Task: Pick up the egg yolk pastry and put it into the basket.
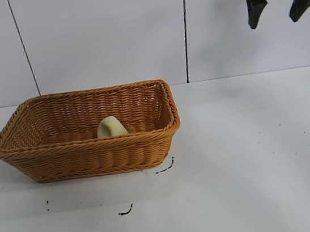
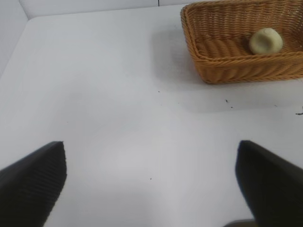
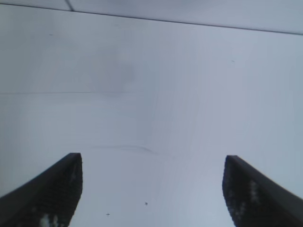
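Note:
The golden-brown wicker basket [image 1: 91, 153] stands on the white table at the left. The pale yellow-cream egg yolk pastry [image 1: 111, 127] lies inside it, near the front wall. Both also show in the left wrist view, the basket [image 2: 236, 66] with the pastry [image 2: 265, 40] in it. My right gripper [image 1: 278, 11] hangs open and empty high at the upper right, far from the basket; its wrist view shows open fingers [image 3: 52, 189] over bare table. My left gripper [image 2: 151, 184] is open and empty over bare table, away from the basket, and out of the exterior view.
Small black marks [image 1: 165, 166] lie on the table in front of the basket. A white panelled wall [image 1: 104, 37] runs along the table's far edge.

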